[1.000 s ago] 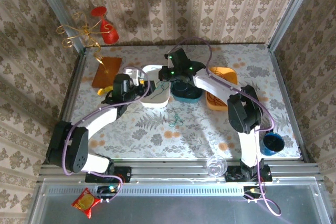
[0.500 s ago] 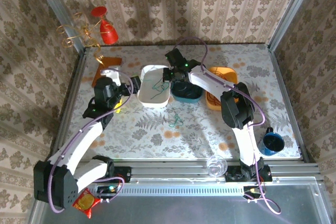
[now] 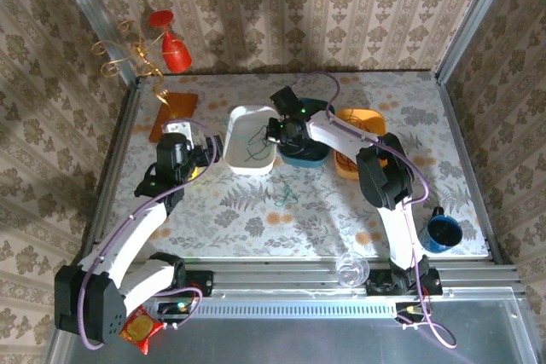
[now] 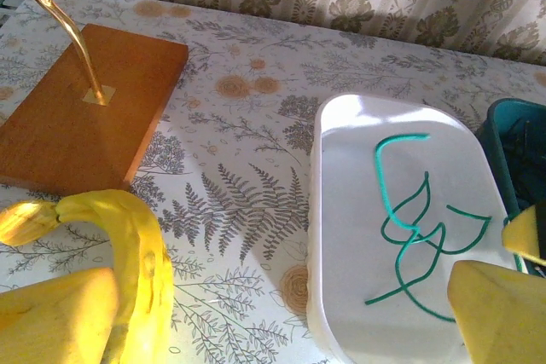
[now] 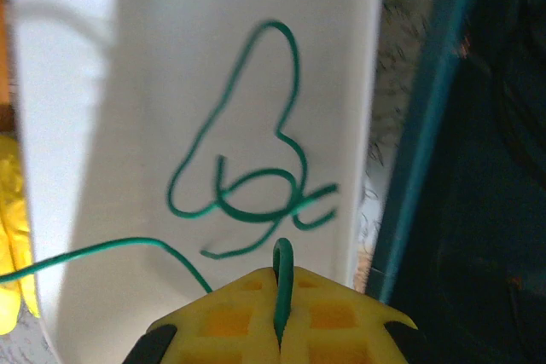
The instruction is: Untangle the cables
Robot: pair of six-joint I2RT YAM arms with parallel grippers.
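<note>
Right end effector is clenched tight on a thin green cable, poised over the white oval plastic tray. On the tray's floor lies a looped green cable; whether the two join is unclear. Left end effector hangs released, jaws wide, at the tray's 9 o'clock, beside a yellow banana. On the floral surface, at the tray's 6 o'clock, sits a small tangle of cables.

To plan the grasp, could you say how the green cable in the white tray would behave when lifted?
Probably floppy: the green cable lies in loose loops in the white tray. Likely light, being thin. Its crossing strands may snag together.
</note>
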